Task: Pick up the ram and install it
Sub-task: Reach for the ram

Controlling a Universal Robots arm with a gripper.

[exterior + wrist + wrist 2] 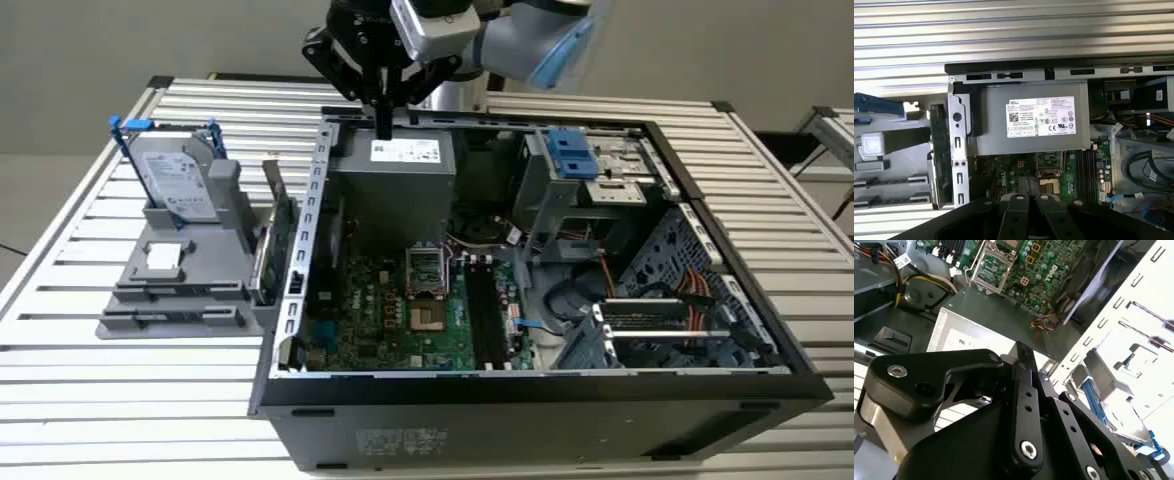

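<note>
The ram [284,228], I think one of the thin sticks in the long low slots of the gray holder [174,325] just outside the PC case [534,420] wall, is not yet picked. The gripper [384,128] hovers over the PSU [387,190] inside the case, fingers together w/ nothing seen between. Step = pick-up; it calls for opened fingers, lined up w/ the thin edge.

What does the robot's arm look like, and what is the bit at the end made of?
The arm is made of round silver-grey tubes, with a light blue cap on one joint. Its end effector is all black, built from flat jointed bars that narrow to slim tips. In the second wrist view, those bars have shiny silver bolts and small round holes.
</note>
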